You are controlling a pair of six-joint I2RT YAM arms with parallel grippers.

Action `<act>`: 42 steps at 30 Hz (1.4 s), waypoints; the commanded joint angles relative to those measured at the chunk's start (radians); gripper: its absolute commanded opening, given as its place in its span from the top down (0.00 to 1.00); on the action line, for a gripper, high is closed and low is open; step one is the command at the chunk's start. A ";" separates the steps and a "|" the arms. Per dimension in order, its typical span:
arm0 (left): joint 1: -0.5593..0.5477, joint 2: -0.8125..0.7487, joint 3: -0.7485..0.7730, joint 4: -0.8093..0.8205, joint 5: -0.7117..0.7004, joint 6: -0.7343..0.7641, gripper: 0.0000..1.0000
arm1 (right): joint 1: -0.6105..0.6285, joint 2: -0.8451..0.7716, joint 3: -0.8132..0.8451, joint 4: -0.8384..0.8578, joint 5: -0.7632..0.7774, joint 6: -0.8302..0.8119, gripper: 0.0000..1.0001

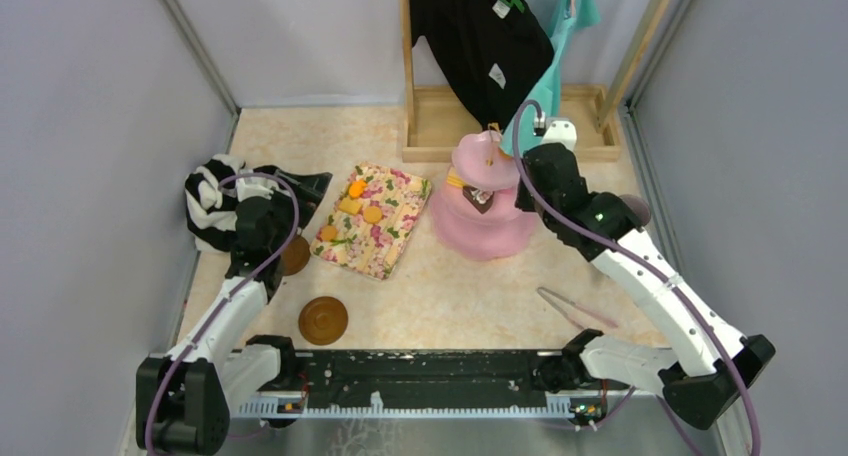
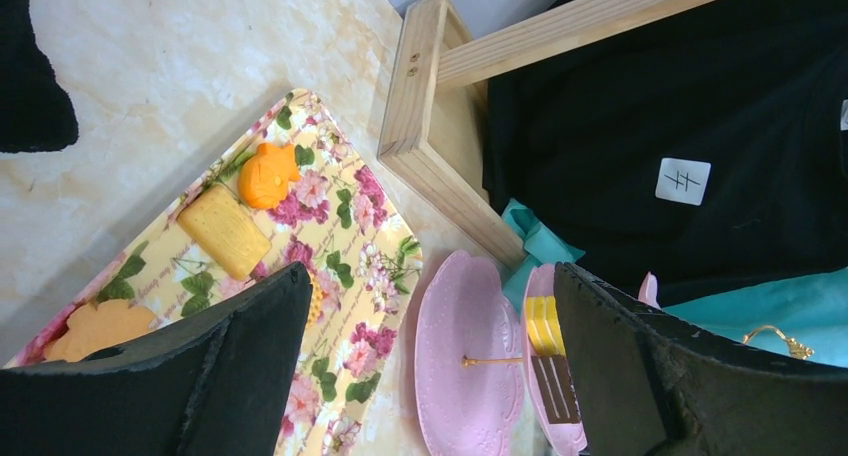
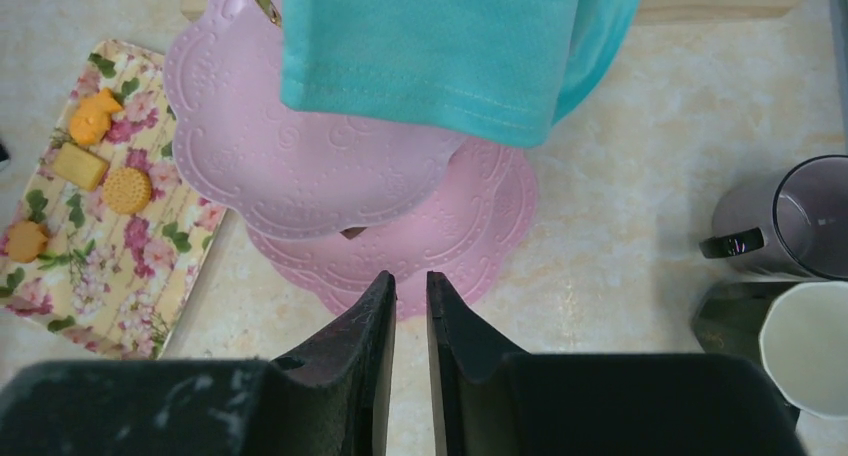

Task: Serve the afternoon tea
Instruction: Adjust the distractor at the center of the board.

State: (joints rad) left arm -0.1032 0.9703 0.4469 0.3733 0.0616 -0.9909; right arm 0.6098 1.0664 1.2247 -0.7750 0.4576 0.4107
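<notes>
Marbled beige tabletop (image 1: 450,296) carries the pink three-tier cake stand (image 1: 480,216) at back right. It stands upright with its long axis vertical, and its glossy tiers are scalloped and embossed. A brown pastry (image 1: 478,198) lies on the middle tier. Orange and yellow pastries (image 1: 357,188) sit on the floral tray (image 1: 395,231) to its left. The right gripper (image 3: 411,276) hangs over the stand's rim, fingers nearly together and empty. The left gripper (image 2: 430,276) gapes wide, holding nothing. Two round brown saucers (image 1: 323,320) lie near left. A lilac mug (image 3: 790,221) and a cream mug (image 3: 810,346) stand right of the stand.
</notes>
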 commanded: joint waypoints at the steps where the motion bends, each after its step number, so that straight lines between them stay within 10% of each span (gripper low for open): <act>1: -0.006 -0.015 0.035 -0.002 -0.016 0.021 0.04 | -0.016 0.027 0.074 0.123 -0.004 -0.019 0.84; 10: -0.007 -0.007 0.043 -0.005 -0.019 0.031 0.05 | -0.016 0.033 0.160 0.153 -0.052 -0.021 0.87; 20: -0.033 0.020 0.057 0.004 -0.028 0.033 0.05 | -0.016 0.107 0.416 0.149 0.096 -0.131 0.68; 42: -0.055 0.098 0.085 0.046 -0.027 0.025 0.05 | -0.320 0.775 1.251 -0.030 0.082 -0.253 0.47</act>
State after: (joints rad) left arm -0.1509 1.0458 0.4988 0.3717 0.0364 -0.9710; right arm 0.3428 1.8057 2.4184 -0.7849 0.5793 0.1539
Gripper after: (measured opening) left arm 0.954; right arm 0.526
